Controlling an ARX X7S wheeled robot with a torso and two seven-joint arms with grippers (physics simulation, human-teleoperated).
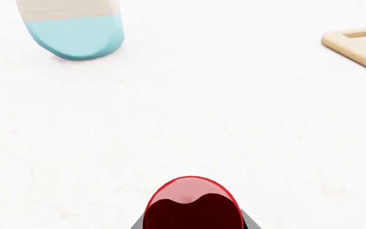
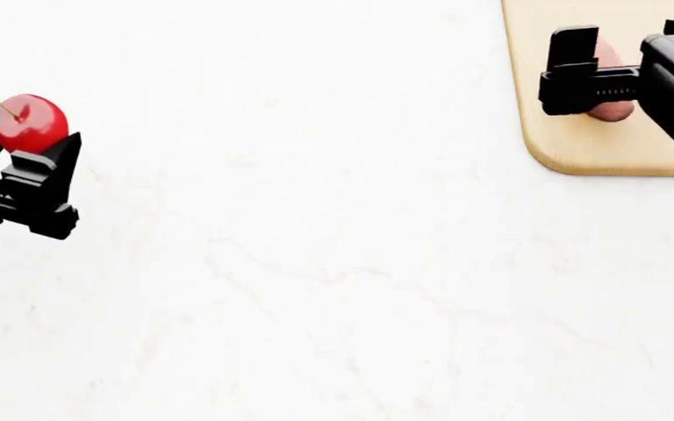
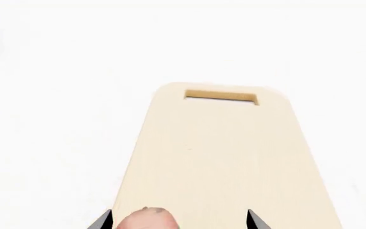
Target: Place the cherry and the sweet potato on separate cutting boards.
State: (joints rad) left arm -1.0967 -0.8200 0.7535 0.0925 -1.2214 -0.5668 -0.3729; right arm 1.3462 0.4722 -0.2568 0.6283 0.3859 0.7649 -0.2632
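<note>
My left gripper is shut on the glossy red cherry and holds it above the white table at the far left. The cherry fills the space between the jaws in the left wrist view. The pinkish-brown sweet potato lies on the round-cornered tan cutting board. My right gripper is open around it, with the jaws wide apart. In the right wrist view the sweet potato lies nearer one finger, on the board with its slot handle at the far end.
In the left wrist view a light-blue rounded board lies ahead, with a pale tan slab over its far part. The slotted corner of a tan board shows at the edge; I cannot tell which board it is.
</note>
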